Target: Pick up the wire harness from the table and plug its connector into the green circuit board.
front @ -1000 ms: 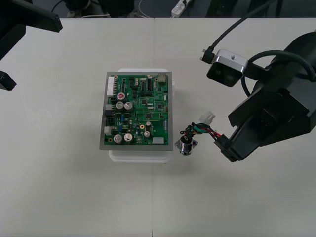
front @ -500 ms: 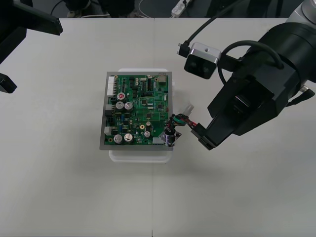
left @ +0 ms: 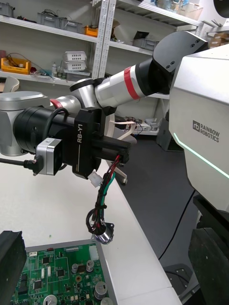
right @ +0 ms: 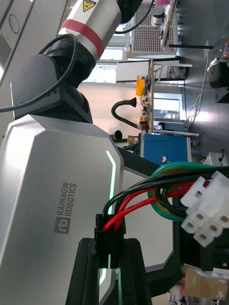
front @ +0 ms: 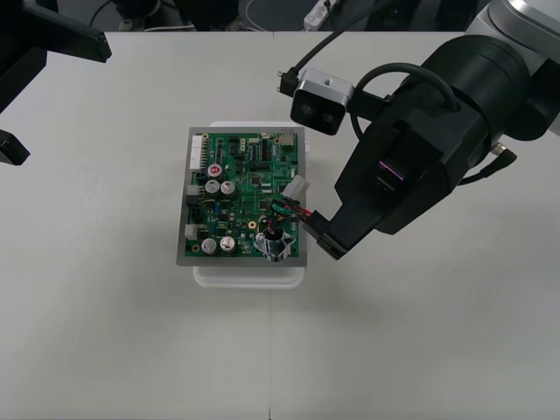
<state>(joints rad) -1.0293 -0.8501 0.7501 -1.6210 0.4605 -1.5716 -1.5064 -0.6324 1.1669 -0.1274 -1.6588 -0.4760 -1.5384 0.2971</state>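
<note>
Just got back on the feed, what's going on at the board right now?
The right gripper is shut on the black plug of the wire harness and holds it over the right side of the green circuit board. The wires hang from its fingers, with the round metal socket dangling over the board's near right corner. The plug is not in the board. The left gripper waits open at the left side of the table.

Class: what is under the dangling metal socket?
The green circuit board's near-right corner. The socket, dangling on the harness from the right gripper, hides the parts directly beneath.
</note>
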